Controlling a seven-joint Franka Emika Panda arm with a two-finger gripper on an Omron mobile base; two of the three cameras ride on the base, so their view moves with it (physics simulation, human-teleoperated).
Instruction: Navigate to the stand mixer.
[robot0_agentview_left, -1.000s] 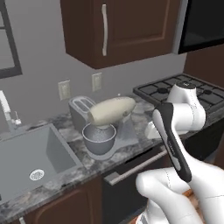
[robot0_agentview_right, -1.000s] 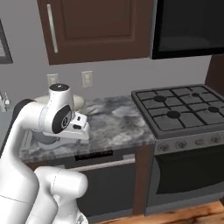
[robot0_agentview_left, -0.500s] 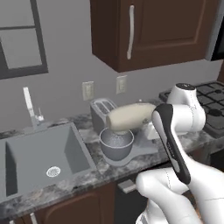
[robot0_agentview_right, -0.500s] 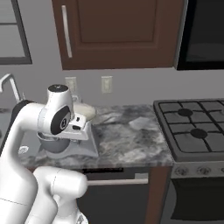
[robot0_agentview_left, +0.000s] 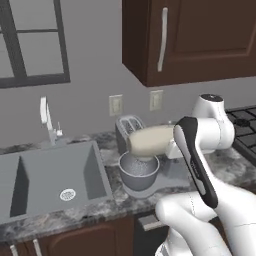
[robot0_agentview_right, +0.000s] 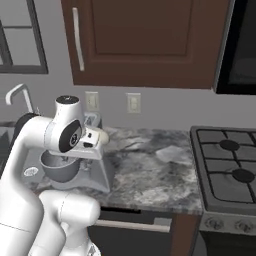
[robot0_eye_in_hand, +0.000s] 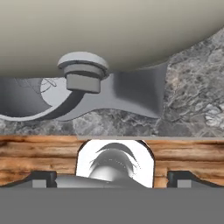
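The stand mixer (robot0_agentview_left: 148, 140) stands on the granite counter just right of the sink, its cream head over a silver bowl (robot0_agentview_left: 137, 169) and a flat grey base (robot0_agentview_left: 167, 180). In the right base view my arm covers most of it; the bowl (robot0_agentview_right: 56, 168) and the tip of the head (robot0_agentview_right: 102, 136) peek out. My hand is held up close to the mixer, level with its head. The hand view looks down past the side of the cream head (robot0_eye_in_hand: 109, 30) at its attachment hub (robot0_eye_in_hand: 83, 72) and the grey base (robot0_eye_in_hand: 131, 94). The gripper (robot0_eye_in_hand: 112, 178) is open and holds nothing.
A grey two-slot toaster (robot0_agentview_left: 127, 125) sits behind the mixer at the wall. The double sink (robot0_agentview_left: 50, 175) with its faucet (robot0_agentview_left: 47, 117) lies to the left. A gas stove (robot0_agentview_right: 230, 170) is to the right, past bare counter (robot0_agentview_right: 150, 165). Dark wall cabinets (robot0_agentview_left: 195, 35) hang above.
Both base views have shifted: the base has turned to the left. Mixer and sink now sit closer and more central; the stove has slid toward the right edge. The arm's pose is unchanged.
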